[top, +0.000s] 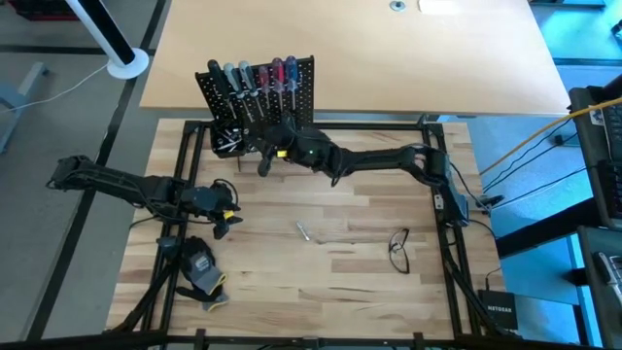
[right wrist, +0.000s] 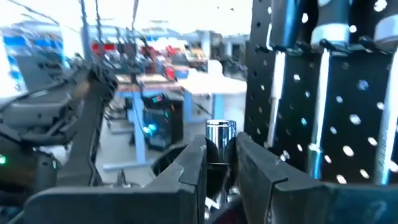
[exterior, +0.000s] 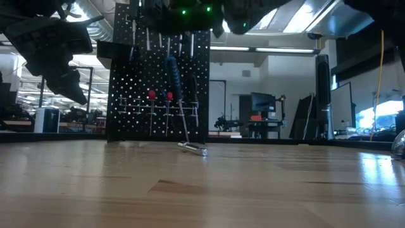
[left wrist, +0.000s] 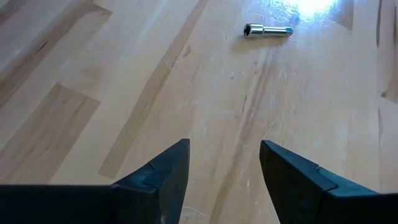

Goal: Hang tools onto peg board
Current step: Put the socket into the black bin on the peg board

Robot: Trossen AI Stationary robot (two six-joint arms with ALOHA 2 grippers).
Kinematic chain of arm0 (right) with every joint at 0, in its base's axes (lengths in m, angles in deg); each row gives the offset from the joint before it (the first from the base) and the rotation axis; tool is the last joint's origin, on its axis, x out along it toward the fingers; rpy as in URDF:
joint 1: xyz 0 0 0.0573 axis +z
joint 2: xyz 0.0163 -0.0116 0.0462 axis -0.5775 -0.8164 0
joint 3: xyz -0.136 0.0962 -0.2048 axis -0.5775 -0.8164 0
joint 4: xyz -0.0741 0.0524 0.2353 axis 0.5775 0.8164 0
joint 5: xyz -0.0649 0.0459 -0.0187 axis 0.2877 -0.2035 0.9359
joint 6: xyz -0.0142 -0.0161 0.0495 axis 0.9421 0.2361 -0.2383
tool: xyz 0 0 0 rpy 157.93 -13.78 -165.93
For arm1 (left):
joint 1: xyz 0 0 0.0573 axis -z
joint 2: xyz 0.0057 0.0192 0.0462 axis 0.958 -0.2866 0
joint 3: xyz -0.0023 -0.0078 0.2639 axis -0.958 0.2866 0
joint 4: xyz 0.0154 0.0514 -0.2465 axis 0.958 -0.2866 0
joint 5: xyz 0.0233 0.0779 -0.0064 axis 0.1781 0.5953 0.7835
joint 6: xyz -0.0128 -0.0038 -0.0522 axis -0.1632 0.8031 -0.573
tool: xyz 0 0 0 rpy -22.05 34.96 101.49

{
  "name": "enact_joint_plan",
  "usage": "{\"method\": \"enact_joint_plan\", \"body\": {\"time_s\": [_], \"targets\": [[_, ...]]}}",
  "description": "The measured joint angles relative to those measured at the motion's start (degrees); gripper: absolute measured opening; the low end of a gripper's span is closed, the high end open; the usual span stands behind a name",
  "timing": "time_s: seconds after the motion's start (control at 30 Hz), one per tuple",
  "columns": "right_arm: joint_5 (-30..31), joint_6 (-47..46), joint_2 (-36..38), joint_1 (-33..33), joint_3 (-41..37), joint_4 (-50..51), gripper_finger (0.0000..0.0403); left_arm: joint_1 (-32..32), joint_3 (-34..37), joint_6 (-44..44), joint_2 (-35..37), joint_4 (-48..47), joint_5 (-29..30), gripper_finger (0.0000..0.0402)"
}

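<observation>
The black peg board stands upright at the table's far side, with several screwdrivers hanging in a row on it and a black bin at its lower left. My right gripper is just in front of the board, shut on a silver socket. My left gripper is open and empty, low over the table's left part. A small silver bit lies flat on the table; it also shows in the left wrist view ahead of the open fingers. My right gripper pinches the socket between its two fingers; a round silver part stands out past the fingertips. The fingers reach level, toward the table's left, alongside the board. A blue-handled screwdriver hangs tilted below, shaft down; whether its tip touches the table I cannot tell.
A pair of black-rimmed glasses lies at the table's right. A grey-black glove with yellow trim lies near the front left corner. Bare wood lies between the glove, the bit and the glasses.
</observation>
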Motion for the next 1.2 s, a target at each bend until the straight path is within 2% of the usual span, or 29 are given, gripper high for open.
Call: {"method": "enact_joint_plan", "body": {"time_s": [0.1, 0.23, 0.5, 0.57, 0.7, 0.77, 1.0, 1.2], "targets": [[-3.69, -0.06, -1.77, -0.7, 0.02, -5.47, 0.0069, -0.01, 0.0, 0.02, 0.02, 0.0, 0.0, 0.0184], [-5.58, -0.07, -3.78, -0.88, 0.02, -12.42, 0.0069, 0.0, 0.0, 0.42, 0.02, 0.02, 0.38, 0.0184], [-6.03, -0.07, -4.33, -0.88, 0.14, -13.49, 0.0069, -0.01, 0.0, 0.66, 0.0, 0.07, 1.96, 0.0184], [-6.31, -0.08, -4.35, -0.83, 2.27, -9.15, 0.0069, -0.01, 0.0, 0.92, 0.0, 0.37, 1.97, 0.0184], [-6.42, -2.94, -4.69, -0.95, 11.77, 11.26, 0.0069, 0.01, 0.0, 0.94, 0.0, 0.4, 1.97, 0.0184], [-5.18, -3.1, -4.78, -1.19, 14.78, 16.87, 0.0069, -0.01, 0.0, 0.78, 0.02, 0.35, 1.97, 0.0184], [-3.41, -4.58, -5.27, -1.27, 16.17, 16.46, 0.0069, -0.01, 0.0, 0.48, 0.02, 0.28, 1.95, 0.0184], [-3.42, -8.04, -9.14, -1.25, 16.13, 10.32, 0.007, 0.01, 0.0, 0.46, 0.0, 0.21, 1.95, 0.0184]]}}
